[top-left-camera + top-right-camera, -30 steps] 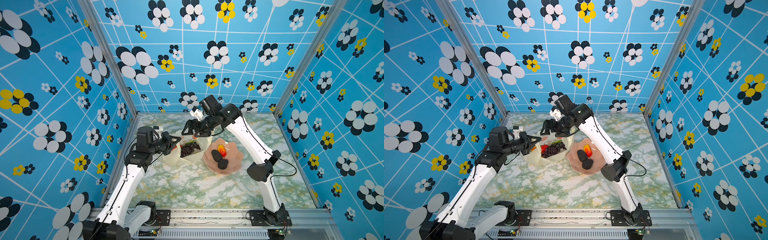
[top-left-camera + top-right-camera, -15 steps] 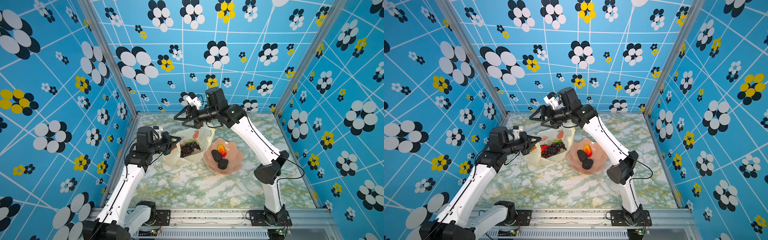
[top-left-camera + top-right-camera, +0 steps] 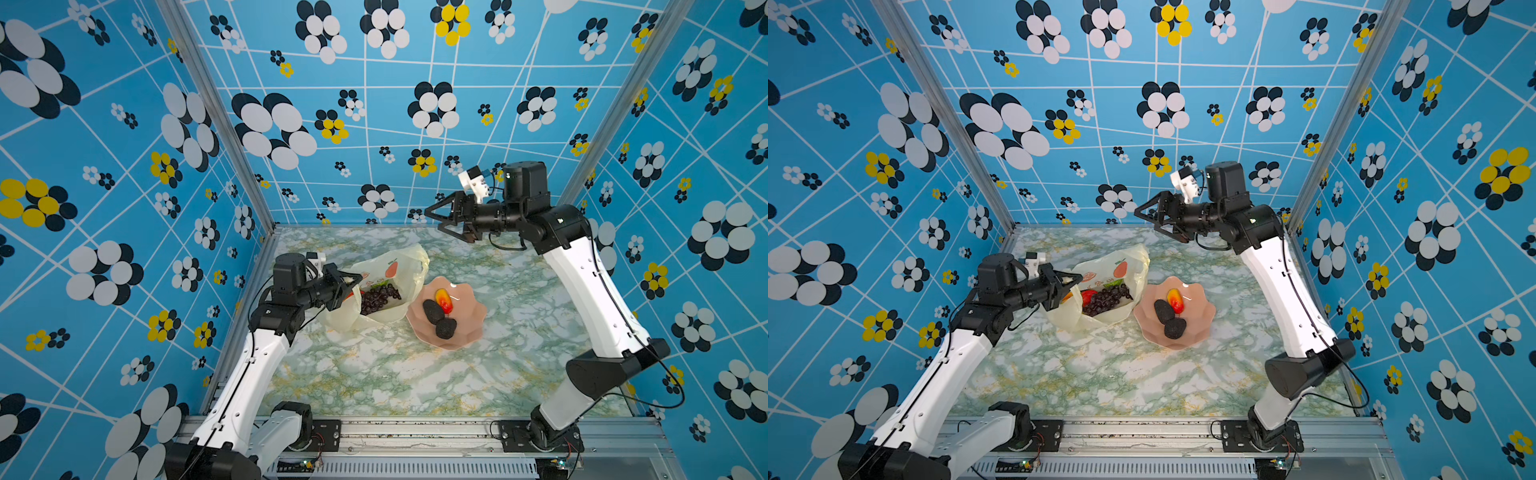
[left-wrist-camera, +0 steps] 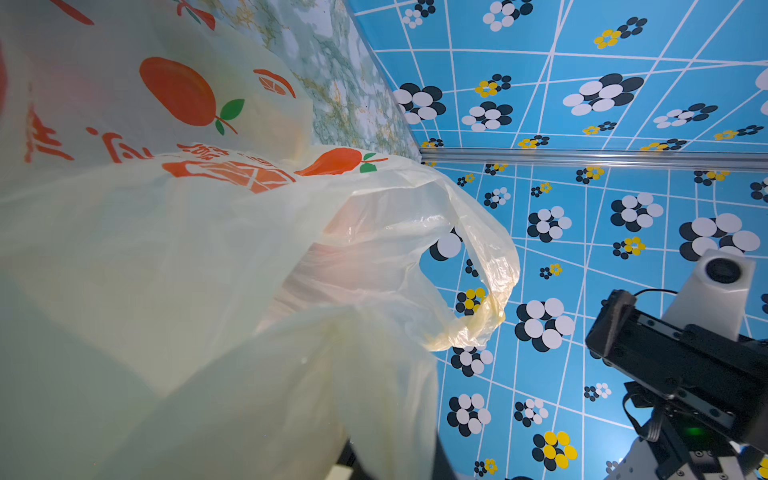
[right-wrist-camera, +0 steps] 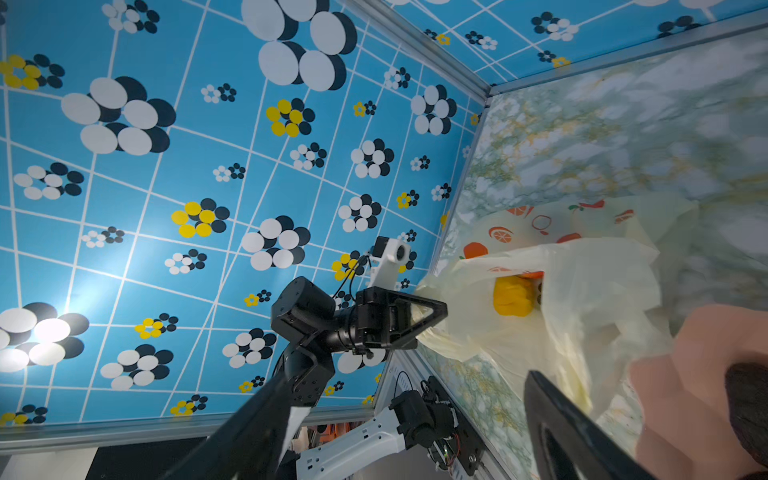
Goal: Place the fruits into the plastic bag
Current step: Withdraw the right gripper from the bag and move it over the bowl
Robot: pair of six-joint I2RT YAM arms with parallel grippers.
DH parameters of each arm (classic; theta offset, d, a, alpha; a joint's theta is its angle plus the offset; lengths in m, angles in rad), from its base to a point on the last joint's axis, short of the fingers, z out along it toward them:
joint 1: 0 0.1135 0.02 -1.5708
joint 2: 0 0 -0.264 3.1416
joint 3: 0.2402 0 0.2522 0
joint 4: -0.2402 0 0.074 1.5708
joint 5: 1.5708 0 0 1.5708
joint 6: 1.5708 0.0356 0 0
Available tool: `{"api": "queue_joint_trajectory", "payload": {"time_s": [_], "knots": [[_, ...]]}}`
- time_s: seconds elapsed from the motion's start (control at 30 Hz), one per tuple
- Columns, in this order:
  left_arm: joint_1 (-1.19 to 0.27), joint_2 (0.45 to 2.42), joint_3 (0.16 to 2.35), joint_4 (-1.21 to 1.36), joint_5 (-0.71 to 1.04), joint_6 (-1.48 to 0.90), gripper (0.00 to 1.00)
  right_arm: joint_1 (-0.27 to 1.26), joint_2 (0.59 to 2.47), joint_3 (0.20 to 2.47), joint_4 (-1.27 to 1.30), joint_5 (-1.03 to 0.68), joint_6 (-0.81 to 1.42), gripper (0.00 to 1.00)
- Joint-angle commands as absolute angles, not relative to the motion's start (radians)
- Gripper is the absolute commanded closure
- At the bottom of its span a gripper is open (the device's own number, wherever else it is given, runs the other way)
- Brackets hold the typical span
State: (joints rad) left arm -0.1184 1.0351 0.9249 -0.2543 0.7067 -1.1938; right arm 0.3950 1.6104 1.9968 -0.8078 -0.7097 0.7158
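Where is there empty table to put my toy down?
Bare: the table between the near rail and the plastic bag and pink bowl; also right of the bowl. Crowded: where bag and bowl sit close.

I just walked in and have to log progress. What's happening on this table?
Two robot arms are bagging toy fruit. The left gripper is shut on the edge of the bag, holding its mouth up. The grapes and a yellow piece lie inside. The right gripper hangs open and empty above the back of the table. Two dark ovals and a red-yellow piece lie in the bowl, not yet bagged.
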Motion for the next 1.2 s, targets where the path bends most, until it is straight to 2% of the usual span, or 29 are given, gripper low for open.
{"api": "queue_joint_trajectory", "payload": {"time_s": [0.0, 0.2, 0.4, 0.6, 1.03, 1.17], "knots": [[-0.124, 1.025, 0.927, -0.239, 0.703, -1.183, 1.00, 0.352, 1.503, 1.804, -0.848, -0.633, 0.677, 0.12], [-0.141, 1.050, 0.941, -0.236, 0.699, -1.180, 1.00, 0.346, 1.433, 1.610, -1.083, -0.445, 0.589, 0.16], [-0.153, 1.072, 0.964, -0.245, 0.697, -1.173, 1.00, 0.379, 1.427, 1.407, -1.105, -0.357, 0.580, 0.18], [-0.152, 1.075, 0.975, -0.257, 0.697, -1.167, 1.00, 0.433, 1.502, 1.353, -1.115, -0.302, 0.545, 0.21], [-0.137, 1.048, 0.956, -0.270, 0.698, -1.167, 1.00, 0.533, 1.729, 1.394, -1.109, -0.233, 0.519, 0.15], [-0.137, 1.045, 0.953, -0.270, 0.698, -1.167, 1.00, 0.549, 1.767, 1.393, -1.090, -0.217, 0.523, 0.06]]}}
